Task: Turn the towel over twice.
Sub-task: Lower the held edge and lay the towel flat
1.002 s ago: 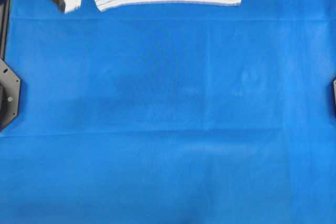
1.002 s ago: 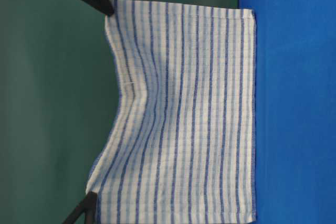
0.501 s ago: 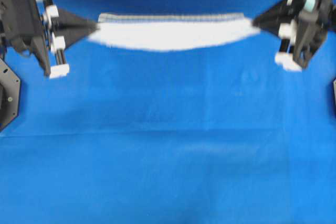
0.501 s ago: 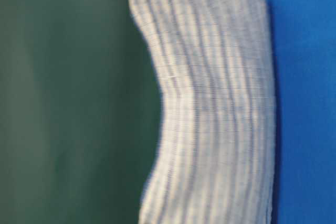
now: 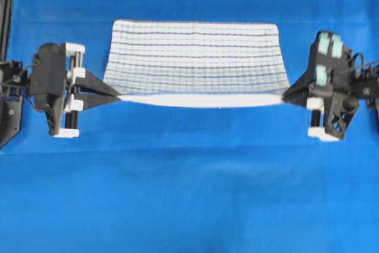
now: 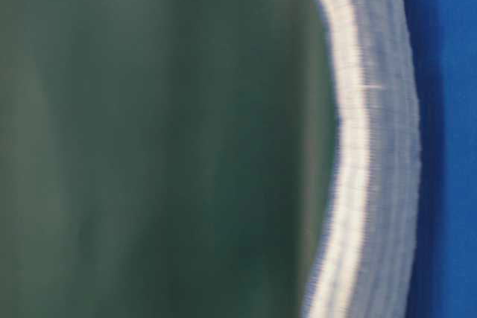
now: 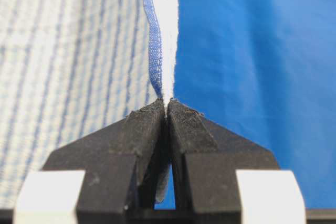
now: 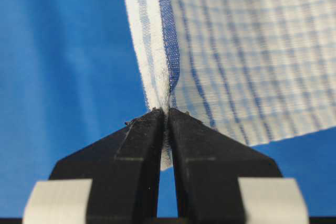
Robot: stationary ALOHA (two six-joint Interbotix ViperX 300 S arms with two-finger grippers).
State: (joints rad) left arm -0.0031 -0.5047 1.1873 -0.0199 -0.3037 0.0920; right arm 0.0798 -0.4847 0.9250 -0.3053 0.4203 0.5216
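The towel (image 5: 195,57), white with thin blue stripes, is stretched between both grippers above the blue table cover (image 5: 189,194). Its far edge rests on the cover, its near edge is lifted. My left gripper (image 5: 120,96) is shut on the near left corner, my right gripper (image 5: 283,94) is shut on the near right corner. In the left wrist view the towel (image 7: 79,51) hangs from the pinched hem at the left gripper (image 7: 166,102). In the right wrist view the towel (image 8: 252,51) runs away from the right gripper (image 8: 167,109). The table-level view shows the towel (image 6: 373,147) blurred, low over the cover.
The blue table cover spreads out on all sides of the towel. A black mount plate (image 5: 9,117) sits at the left table edge. A dark green backdrop (image 6: 149,139) stands behind the table.
Both grippers have carried the towel's held edge from the far end toward the near side and lower. The towel has gone from hanging upright to sloping low, with its far edge on the cover.
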